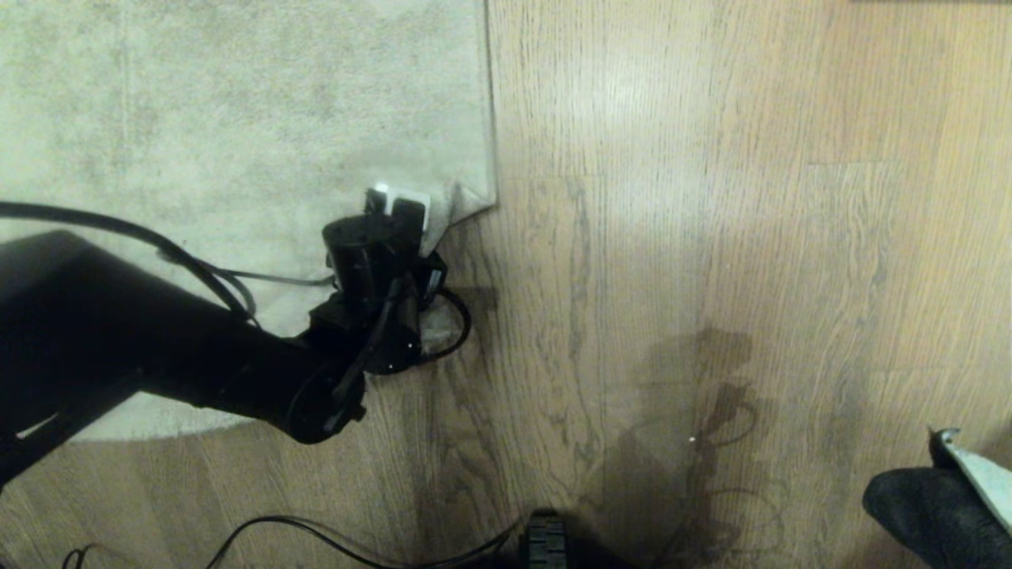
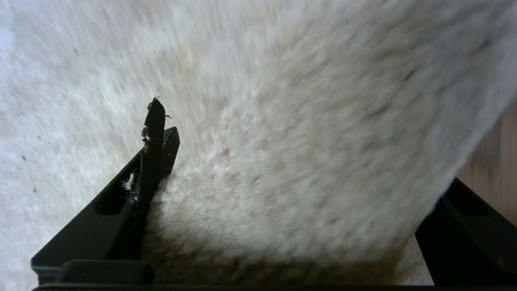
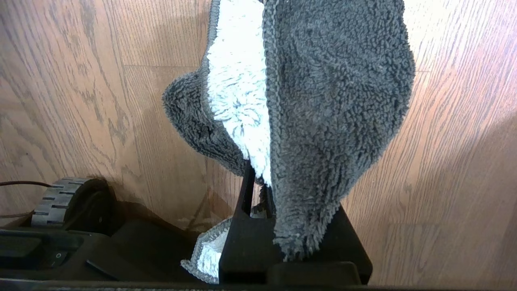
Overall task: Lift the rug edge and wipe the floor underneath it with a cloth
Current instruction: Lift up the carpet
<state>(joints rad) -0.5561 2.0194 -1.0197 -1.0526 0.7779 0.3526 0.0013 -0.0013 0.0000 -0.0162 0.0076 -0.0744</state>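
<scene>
The pale grey-beige rug (image 1: 237,118) covers the upper left of the head view, and its near right corner (image 1: 474,197) is slightly creased. My left gripper (image 1: 398,209) sits at that corner. In the left wrist view the left gripper (image 2: 307,161) is open wide, with a bulging fold of the rug (image 2: 282,194) between its black fingers (image 2: 153,161). A strip of the wood floor (image 2: 501,161) shows beside the rug. At the lower right my right gripper (image 3: 258,178) is shut on the dark grey cloth (image 3: 331,101), which hangs above the floor (image 3: 444,161) and also shows in the head view as the cloth (image 1: 917,506).
Light brown plank floor (image 1: 711,197) fills the right half of the head view. Black cables (image 1: 316,529) trail along its near edge beside a part of the base (image 1: 545,541). A base wheel (image 3: 60,198) shows in the right wrist view.
</scene>
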